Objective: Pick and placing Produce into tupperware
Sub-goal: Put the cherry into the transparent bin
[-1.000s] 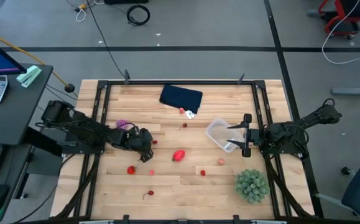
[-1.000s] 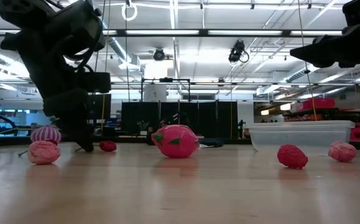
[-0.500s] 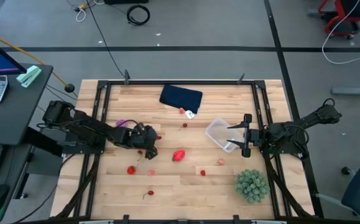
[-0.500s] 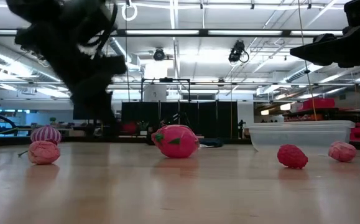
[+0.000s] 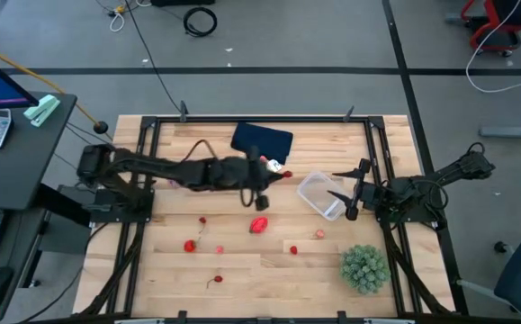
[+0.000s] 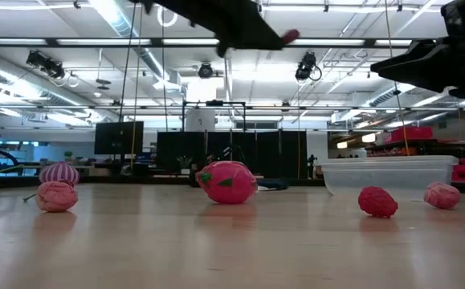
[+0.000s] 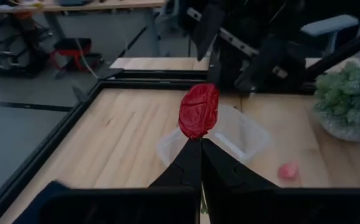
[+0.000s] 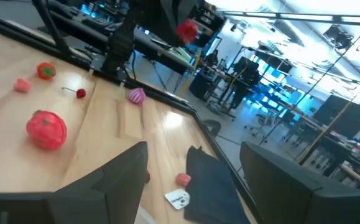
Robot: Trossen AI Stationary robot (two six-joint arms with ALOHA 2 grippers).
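Note:
My left gripper [image 5: 273, 178] reaches in high over the table's middle, shut on a small red piece of produce [image 7: 198, 111], which also shows up in the air in the low view [image 6: 290, 35]. The clear tupperware [image 5: 320, 194] stands on the table just beyond it, toward the right. My right gripper [image 5: 350, 191] waits open beside the tupperware's right side. More produce lies on the wood: a big pink-red piece [image 5: 258, 224], small red ones [image 5: 190, 245] [image 5: 293, 249], a pink one [image 5: 318, 234]. My left gripper pinches the red piece by its lower end [image 7: 198, 132] between its two fingertips [image 7: 186, 155], only at their free ends. The fingers come from the table's left, nearly level and slanting a little down. The piece sticks out past the tips, lifted well clear of the table.
A dark navy folded cloth [image 5: 262, 139] lies at the far edge with a white tag [image 5: 274, 166] next to it. A bushy green plant [image 5: 364, 266] stands at the near right. A black frame rail [image 5: 251, 118] borders the tabletop.
My left gripper has shut on the small red piece at the table's left-middle, then risen fast and swung toward the right edge, toward the tupperware. It has tipped from pointing down to almost level. The piece has been lifted clear of the table.

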